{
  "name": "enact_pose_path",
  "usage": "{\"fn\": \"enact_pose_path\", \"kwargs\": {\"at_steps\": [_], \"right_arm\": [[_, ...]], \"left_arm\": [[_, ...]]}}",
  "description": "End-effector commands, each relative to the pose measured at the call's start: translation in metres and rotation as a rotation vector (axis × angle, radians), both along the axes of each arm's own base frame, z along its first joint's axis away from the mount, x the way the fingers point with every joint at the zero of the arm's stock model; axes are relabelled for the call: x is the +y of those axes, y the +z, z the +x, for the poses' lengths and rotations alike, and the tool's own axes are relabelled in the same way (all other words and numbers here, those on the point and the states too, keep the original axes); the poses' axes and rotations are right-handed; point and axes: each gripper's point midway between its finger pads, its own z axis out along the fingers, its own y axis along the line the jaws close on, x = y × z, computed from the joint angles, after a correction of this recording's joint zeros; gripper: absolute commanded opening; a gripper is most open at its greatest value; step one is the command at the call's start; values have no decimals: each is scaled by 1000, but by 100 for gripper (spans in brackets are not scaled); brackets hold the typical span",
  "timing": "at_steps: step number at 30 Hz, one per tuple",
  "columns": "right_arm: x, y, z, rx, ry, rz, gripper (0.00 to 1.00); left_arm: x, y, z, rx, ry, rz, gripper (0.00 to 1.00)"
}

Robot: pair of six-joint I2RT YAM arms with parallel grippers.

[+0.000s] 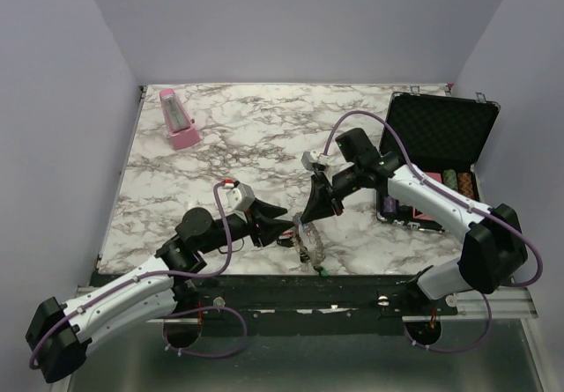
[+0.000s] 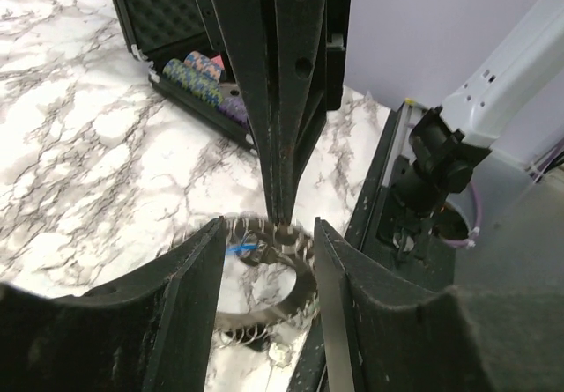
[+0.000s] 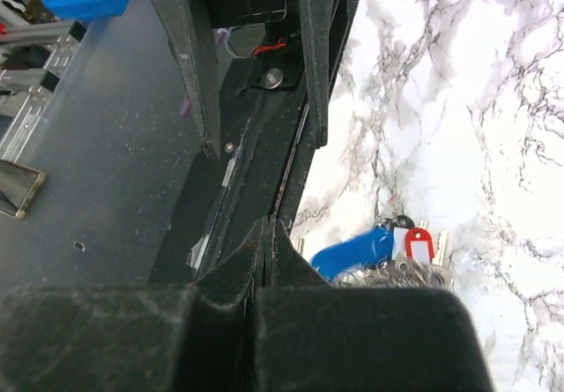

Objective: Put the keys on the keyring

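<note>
The coiled clear plastic keyring (image 2: pixel 298 279) hangs in the air above the white marble bench (image 1: pixel 247 145) at its near edge, between the released fingers of the left gripper (image 2: pixel 269 229). The right gripper (image 2: pixel 280 209) is clenched, its tips on the ring's rim. The small blue-headed key (image 3: pixel 352 255) and red-headed key (image 3: pixel 416 247) hang from the ring.

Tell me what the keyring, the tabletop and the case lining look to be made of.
The keyring looks like clear plastic: a thin coiled band with faint glints, though it is blurred. The tabletop is smooth with a white, grey-veined marble pattern; whether it is real stone or printed laminate I cannot tell. The case lining looks like soft matte black foam, judging by its egg-crate dimples.
</note>
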Motion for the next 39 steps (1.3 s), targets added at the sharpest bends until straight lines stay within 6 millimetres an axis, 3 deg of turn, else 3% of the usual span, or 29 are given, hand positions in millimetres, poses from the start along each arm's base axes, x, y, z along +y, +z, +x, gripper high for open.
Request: {"fn": "enact_pose_path", "kwargs": {"at_steps": [1, 8, 15, 18, 23, 26, 29, 33, 39], "right_arm": [[3, 2, 7, -13, -24, -10, 1], [2, -18, 24, -30, -107, -101, 3], [-29, -30, 61, -65, -242, -157, 27], [-53, -55, 75, -90, -288, -259, 30], [-87, -104, 76, -93, -312, -450, 35], [-103, -126, 81, -109, -353, -545, 46], [-117, -141, 96, -153, -415, -627, 54], [-134, -161, 104, -187, -458, -731, 56], [-141, -180, 113, -175, -488, -797, 56]], "left_arm": [[8, -15, 1, -32, 16, 113, 53], [11, -37, -1, 22, 38, 87, 52], [8, -56, 12, 128, 103, 106, 54], [6, -63, 17, 179, 122, 122, 59], [0, -75, 20, 251, 143, 172, 62], [3, -79, 24, 265, 179, 190, 63], [9, -79, 25, 258, 207, 177, 63], [19, -78, 23, 245, 235, 152, 64], [32, -80, 19, 232, 260, 117, 64]]}}
